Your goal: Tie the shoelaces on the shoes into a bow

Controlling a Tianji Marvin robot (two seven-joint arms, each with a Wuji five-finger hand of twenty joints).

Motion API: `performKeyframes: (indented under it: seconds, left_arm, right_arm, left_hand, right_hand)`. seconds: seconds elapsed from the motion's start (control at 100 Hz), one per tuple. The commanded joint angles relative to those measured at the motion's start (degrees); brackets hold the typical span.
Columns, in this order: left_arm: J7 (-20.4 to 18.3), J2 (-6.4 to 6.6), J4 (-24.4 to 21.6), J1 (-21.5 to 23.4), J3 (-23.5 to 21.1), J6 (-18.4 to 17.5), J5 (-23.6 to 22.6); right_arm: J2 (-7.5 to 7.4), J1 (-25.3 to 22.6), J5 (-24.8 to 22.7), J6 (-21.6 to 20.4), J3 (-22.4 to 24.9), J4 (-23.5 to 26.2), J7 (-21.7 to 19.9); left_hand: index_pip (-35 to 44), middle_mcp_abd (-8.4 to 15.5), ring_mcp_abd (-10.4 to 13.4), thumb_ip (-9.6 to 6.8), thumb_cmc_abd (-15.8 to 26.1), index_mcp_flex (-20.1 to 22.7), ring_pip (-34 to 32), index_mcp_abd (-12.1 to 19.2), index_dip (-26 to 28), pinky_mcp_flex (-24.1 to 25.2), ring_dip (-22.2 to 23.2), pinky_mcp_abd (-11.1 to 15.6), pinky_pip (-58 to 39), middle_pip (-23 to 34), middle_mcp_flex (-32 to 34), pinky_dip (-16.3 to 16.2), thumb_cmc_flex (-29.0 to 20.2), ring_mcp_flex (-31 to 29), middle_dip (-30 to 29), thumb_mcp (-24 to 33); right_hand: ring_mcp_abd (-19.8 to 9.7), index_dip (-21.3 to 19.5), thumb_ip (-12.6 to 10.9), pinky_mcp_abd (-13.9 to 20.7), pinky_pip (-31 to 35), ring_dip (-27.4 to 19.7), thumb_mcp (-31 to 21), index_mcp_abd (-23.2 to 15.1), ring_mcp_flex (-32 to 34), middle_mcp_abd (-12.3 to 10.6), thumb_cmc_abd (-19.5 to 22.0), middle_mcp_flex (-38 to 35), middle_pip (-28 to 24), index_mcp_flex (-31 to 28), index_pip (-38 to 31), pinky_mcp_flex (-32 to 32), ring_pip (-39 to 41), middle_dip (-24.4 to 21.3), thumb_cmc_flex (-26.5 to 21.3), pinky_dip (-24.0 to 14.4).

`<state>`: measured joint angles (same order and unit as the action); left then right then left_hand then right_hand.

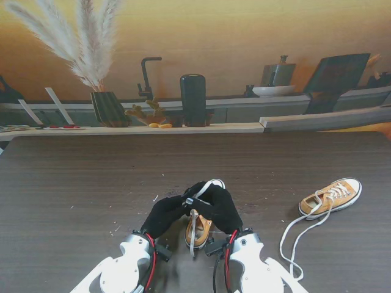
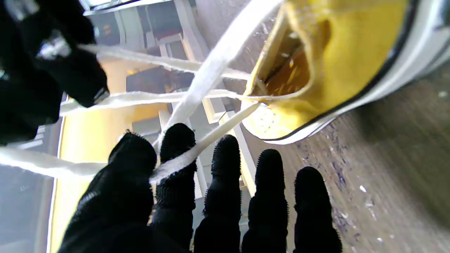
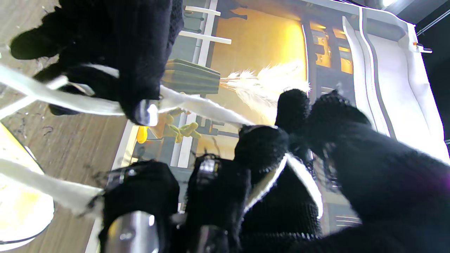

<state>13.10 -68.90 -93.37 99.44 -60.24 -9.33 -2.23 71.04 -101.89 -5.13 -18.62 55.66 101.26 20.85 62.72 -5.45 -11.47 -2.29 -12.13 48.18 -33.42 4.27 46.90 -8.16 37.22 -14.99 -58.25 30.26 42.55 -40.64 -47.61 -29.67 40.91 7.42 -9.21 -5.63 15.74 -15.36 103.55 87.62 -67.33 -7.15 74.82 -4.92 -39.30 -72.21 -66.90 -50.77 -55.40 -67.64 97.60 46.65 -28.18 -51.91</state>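
Right hand [image 3: 267,196] in black knit glove, fingers curled around flat white cotton shoelace [image 3: 207,112]. Lace runs taut from right fingers to left hand [image 3: 116,52], also black-gloved, which pinches same lace. Second white strand [image 3: 45,188] crosses lower fingers toward yellow canvas shoe with white rubber sole [image 3: 21,207], only partly in frame. Dark wood-grain table [image 3: 70,140] beyond. White feathery pampas plume [image 3: 267,84] blurred in background.
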Motion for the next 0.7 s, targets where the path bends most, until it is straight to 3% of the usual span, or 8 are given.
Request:
performKeyframes:
  seconds: [0.0,0.12,0.23,0.38,0.55,0.57,0.69]
  left_arm:
    - [-0.9,-0.54,-1.4,0.8,-0.2,0.2,1.0]
    - [-2.4,-0.67,-2.8,1.5,-0.5,1.2,6.4]
    - [-2.6,-1.08,-3.6,1.8,-0.6,2.2,10.7]
    - [-4.0,-1.39,-5.1,2.7,-1.2,4.0,18.2]
    - [-3.6,-1.72,-6.0,3.3,-1.3,4.5,20.9]
    - [-3.5,-1.77,-6.1,3.4,-1.3,4.4,21.3]
    - [-3.3,-1.92,-6.3,3.9,-1.4,2.5,23.7]
  right_arm:
    - [-0.23,-0.2,0.2,0.0,0.0,0.2,-0.9]
    - [-0.32,-0.3,0.1,0.0,0.0,0.2,-1.1]
    - [-0.37,-0.5,0.2,0.1,0.1,0.2,-1.3]
    - [-0.44,-0.7,0.2,0.3,0.4,0.2,-1.4]
    - [-0.47,-1.1,0.4,0.4,0.6,0.2,-1.4]
    - [-0.47,-1.1,0.3,0.4,0.7,0.2,-1.4]
    - [-0.50,-1.4,0.4,0.4,0.9,0.2,-1.4]
  left_hand:
    - [-0.8,-1.4,-0.1,0.07,3.3,3.2,0.1,-2.8,0.4,0.7,0.7,-1.6,-1.4,1.0,0.0,0.8,-0.1,-0.4,0.6,1.1]
    - [-5.9,-1.4,-0.4,2.33,5.1,3.4,1.3,-4.0,-5.5,1.7,0.0,-1.4,-0.5,0.0,-0.7,1.3,-4.4,0.9,-0.9,-1.2]
    - [-11.4,-1.2,-0.1,2.74,3.6,0.9,2.7,-3.4,-12.8,2.9,-0.6,-1.1,1.5,-0.7,-3.0,2.0,-8.1,2.6,-1.4,-2.6]
    - [-16.3,-0.9,0.0,2.27,2.0,-3.1,5.4,-4.0,-18.9,4.9,-1.8,-0.1,4.5,-1.9,-6.7,2.2,-12.2,5.7,-2.6,-3.8]
    - [-23.7,0.2,0.6,2.24,2.5,-6.8,6.4,-4.4,-24.2,6.0,-2.0,0.7,6.5,-2.5,-9.8,2.2,-15.8,7.5,-3.1,-4.2]
    - [-24.6,-0.6,0.6,2.28,2.6,-6.9,6.6,-4.3,-24.6,6.1,-2.0,0.9,6.9,-2.7,-10.3,2.2,-16.2,7.7,-3.2,-4.4]
    - [-31.1,-0.5,1.0,2.11,3.2,-9.9,7.4,-1.4,-27.6,7.1,-2.1,1.6,9.0,-3.6,-12.5,1.9,-18.6,9.1,-3.8,-4.8]
  right_hand:
    - [-9.9,1.4,1.7,1.3,16.4,2.3,0.6,-2.1,0.4,5.9,0.2,-4.6,-1.5,0.1,-0.4,-1.2,1.8,0.8,-1.3,-0.1]
    - [-9.9,1.4,1.7,1.3,16.4,2.3,0.7,-2.1,0.4,5.8,0.2,-4.6,-1.5,0.0,-0.5,-1.2,1.8,0.8,-1.3,-0.1]
    - [-9.8,1.4,1.7,1.3,16.4,2.3,0.7,-2.2,0.4,5.9,0.3,-4.7,-1.5,0.0,-0.4,-1.2,1.8,0.9,-1.3,-0.1]
    - [-9.6,1.4,1.7,1.2,16.4,2.3,0.8,-2.2,0.4,5.8,0.3,-4.7,-1.5,0.0,-0.4,-1.2,1.8,0.9,-1.3,-0.1]
    - [-9.6,1.4,1.7,1.1,16.4,2.3,0.8,-2.3,0.4,5.9,0.4,-4.8,-1.5,0.0,-0.4,-1.1,1.8,0.9,-1.4,-0.1]
    - [-9.6,1.4,1.7,1.1,16.4,2.3,0.8,-2.3,0.4,5.8,0.4,-4.8,-1.5,0.0,-0.4,-1.1,1.8,0.9,-1.4,-0.1]
    - [-9.6,1.4,1.7,1.0,16.4,2.3,0.7,-2.2,0.4,5.9,0.4,-4.8,-1.5,0.0,-0.4,-1.1,1.8,0.9,-1.4,-0.1]
